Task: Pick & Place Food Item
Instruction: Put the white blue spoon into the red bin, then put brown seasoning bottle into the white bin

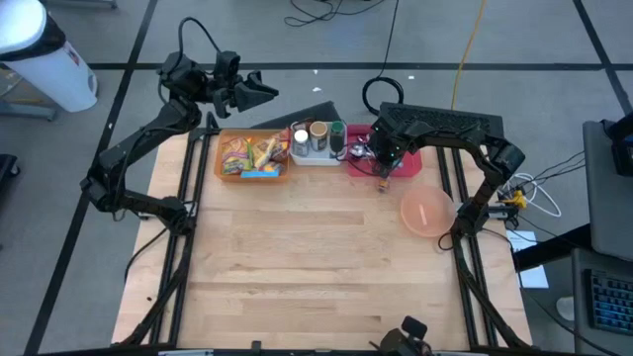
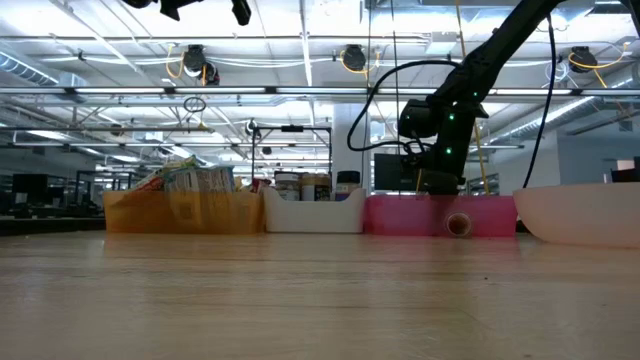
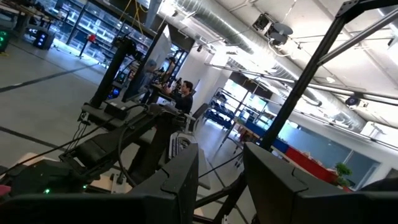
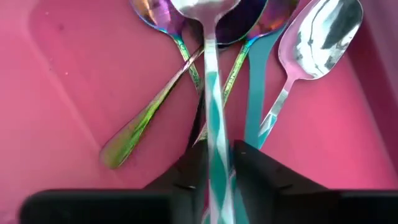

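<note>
I have the right gripper (image 1: 382,170) lowered into the pink tray (image 1: 407,164) at the far edge of the table (image 1: 316,257). In the right wrist view its fingers (image 4: 186,171) sit closed on the handle of a teal-and-silver spoon (image 4: 214,112), which runs straight between them. Other spoons lie loose on the tray floor beside it: a silver spoon (image 4: 311,43) and two iridescent spoons (image 4: 155,106).

The left gripper (image 1: 259,91) hangs raised past the table's far edge, clear of everything. In the left wrist view its fingers (image 3: 174,180) stand apart with nothing between them.

The food items (image 1: 252,153) sit piled in the orange bin (image 1: 254,174), at the left end of the row of containers. A white tray (image 1: 316,156) holding jars (image 1: 318,134) stands between the orange bin and the pink tray. A pale pink bowl (image 1: 427,214) rests on the table near the right arm
</note>
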### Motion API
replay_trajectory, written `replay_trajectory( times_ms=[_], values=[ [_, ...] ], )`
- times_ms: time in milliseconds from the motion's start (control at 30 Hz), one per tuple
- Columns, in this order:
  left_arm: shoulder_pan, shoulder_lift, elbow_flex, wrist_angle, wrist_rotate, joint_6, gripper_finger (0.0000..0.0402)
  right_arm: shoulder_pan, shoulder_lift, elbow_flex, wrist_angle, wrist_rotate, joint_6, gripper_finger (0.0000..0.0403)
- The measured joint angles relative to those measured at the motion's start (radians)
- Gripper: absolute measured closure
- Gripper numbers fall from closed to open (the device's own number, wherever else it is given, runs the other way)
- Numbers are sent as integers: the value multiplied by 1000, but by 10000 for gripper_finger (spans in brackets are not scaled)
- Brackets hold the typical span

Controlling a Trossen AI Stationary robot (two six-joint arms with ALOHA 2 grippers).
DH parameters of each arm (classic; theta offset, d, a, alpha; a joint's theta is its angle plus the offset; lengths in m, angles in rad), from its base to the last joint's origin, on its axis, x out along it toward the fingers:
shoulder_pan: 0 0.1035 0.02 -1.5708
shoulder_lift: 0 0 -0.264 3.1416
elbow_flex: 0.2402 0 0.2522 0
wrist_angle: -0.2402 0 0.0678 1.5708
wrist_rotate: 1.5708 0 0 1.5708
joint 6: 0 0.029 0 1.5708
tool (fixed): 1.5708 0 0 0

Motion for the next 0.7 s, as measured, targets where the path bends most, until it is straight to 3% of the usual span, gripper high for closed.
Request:
replay_trajectory(
  times_ms=[233,500,700],
  values=[
    [0,0,0,0,0,-5,270,0,-17,0,-1,1,10,246],
    [0,0,0,10,0,-21,270,3,-212,0,69,-12,59,201],
    [-8,0,0,13,14,-100,270,20,-357,0,118,-217,279,188]
  ],
)
